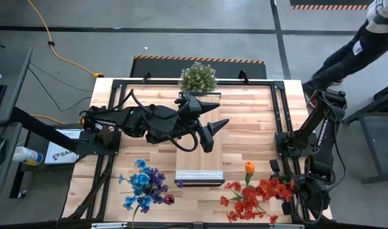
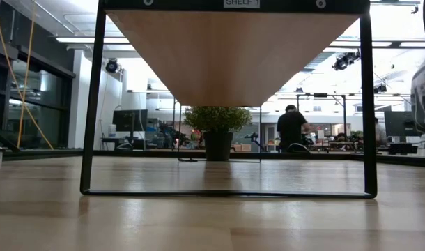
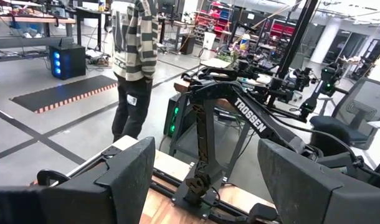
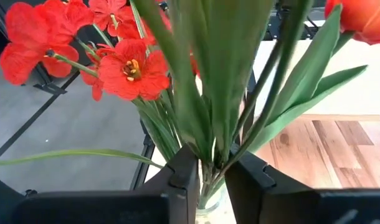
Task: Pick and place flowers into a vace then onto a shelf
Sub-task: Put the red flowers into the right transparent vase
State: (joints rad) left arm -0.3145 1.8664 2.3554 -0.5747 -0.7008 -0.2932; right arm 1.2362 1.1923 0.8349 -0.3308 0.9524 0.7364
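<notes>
Overhead camera looks straight down; table-height camera looks level under the shelf, both catching the potted plant.

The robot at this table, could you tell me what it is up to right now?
It is arranging artificial flowers. The right gripper is at the table's near right corner, its fingers close around the green stems of the red flowers. The left gripper hangs open above the shelf, holding nothing. The blue flowers lie at the near left.
</notes>
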